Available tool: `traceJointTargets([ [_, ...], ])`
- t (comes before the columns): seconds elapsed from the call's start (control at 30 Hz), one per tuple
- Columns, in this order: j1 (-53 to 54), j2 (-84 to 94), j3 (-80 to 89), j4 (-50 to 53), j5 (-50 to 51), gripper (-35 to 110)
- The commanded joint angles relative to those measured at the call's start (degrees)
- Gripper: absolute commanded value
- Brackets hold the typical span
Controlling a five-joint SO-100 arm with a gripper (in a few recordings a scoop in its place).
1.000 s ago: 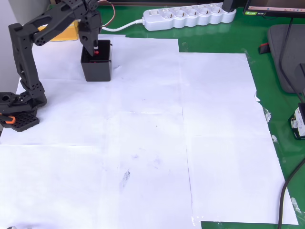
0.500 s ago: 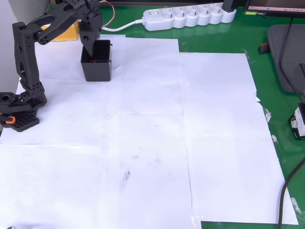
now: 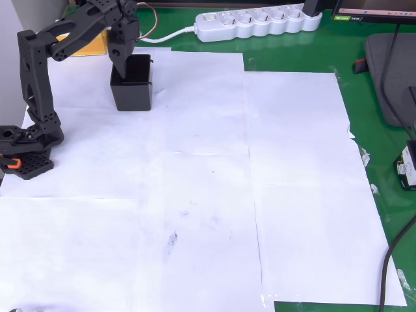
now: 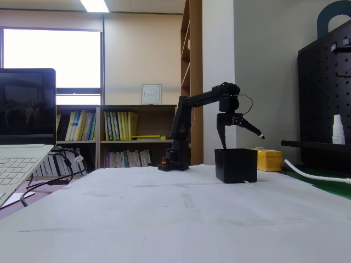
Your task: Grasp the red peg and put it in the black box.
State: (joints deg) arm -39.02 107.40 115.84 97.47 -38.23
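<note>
One black box (image 3: 132, 91), fingers (image 4: 241, 134) spread above it, one arm (image 3: 39, 71)

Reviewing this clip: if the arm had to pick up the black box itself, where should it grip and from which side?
Probably from above, over one upright wall at the rim. The black box stands upright with its top open, so a finger could go inside and the other outside. The wall facing away from the gripper looks freest in the overhead view; one finger already hangs at the near rim, jaws spread.

One black box (image 3: 132, 88), one yellow block (image 4: 269, 160), one white power strip (image 3: 257, 23), one laptop (image 4: 24, 131), one robot arm (image 3: 39, 71).
</note>
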Motion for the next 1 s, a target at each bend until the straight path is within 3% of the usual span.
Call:
traceJointTargets([
  [0.0, 0.00, -3.25, 3.08, 0.26, -1.32, 34],
  [0.03, 0.18, -3.52, 3.25, -0.44, -0.44, 16],
  [0.1, 0.70, -3.96, 3.34, -1.14, 0.70, 0],
  [0.47, 3.08, -6.94, 1.67, -0.09, -1.14, 0],
  [0.7, 11.34, -18.90, -6.77, -1.49, -12.92, 0],
  [0.8, 18.54, -26.98, -15.03, -6.06, -21.62, 0],
  [0.97, 29.44, -40.34, -34.28, -23.55, -31.90, 0],
])
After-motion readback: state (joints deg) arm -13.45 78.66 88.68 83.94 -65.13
